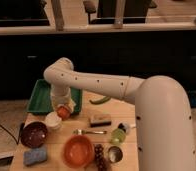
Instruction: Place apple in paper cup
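Wood table point(141, 107), dim room, pincer point(64, 109) w/ apple point(64, 112), by paper cup point(53, 120)

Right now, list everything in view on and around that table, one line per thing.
apple: 1, orange-red, at the gripper, just right of and above the paper cup
paper cup: 1, white, left part of the table, below the tray
tray: 1, green, back left of the table
bowl: 1, dark maroon, left edge
bowl: 1, orange, front centre
sponge: 1, blue, front left corner
fork: 1, metal, centre
brush: 1, dark with pale base, centre
pear-like fruit: 1, yellow-green, right of the fork
metal cup: 1, shiny, front right
grapes: 1 bunch, dark, beside the orange bowl
table: 1, light wood
gripper: 1, white, above the table's left side, at the apple
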You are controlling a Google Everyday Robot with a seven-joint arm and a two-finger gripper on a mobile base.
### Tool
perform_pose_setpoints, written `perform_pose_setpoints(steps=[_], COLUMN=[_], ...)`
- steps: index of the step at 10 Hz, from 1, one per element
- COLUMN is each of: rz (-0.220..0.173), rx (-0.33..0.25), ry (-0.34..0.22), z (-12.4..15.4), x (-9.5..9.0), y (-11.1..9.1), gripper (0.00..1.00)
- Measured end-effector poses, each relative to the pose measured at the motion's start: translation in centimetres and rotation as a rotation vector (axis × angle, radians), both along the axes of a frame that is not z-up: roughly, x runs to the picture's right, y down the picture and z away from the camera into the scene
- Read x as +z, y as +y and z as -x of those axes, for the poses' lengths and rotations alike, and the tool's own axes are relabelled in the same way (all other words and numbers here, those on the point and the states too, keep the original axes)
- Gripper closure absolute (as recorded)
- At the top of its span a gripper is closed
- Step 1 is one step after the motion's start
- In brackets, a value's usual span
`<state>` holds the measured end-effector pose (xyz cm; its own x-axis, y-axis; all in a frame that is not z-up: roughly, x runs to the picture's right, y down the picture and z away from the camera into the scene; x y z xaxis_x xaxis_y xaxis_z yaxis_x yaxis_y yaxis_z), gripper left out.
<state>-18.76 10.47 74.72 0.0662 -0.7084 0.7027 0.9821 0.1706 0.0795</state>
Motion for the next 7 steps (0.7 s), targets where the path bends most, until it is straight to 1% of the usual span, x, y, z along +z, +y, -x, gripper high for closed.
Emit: perform_pose_setpoints(steps=[4,7], rz=[0.001,0.005], rx=[-0.048,-0.086], ry=[-0.056,-0.091], z=[1.7,3.3], x=[-0.4,-0.6], y=[-0.6,-0.6], gripper=[1.0,1.0])
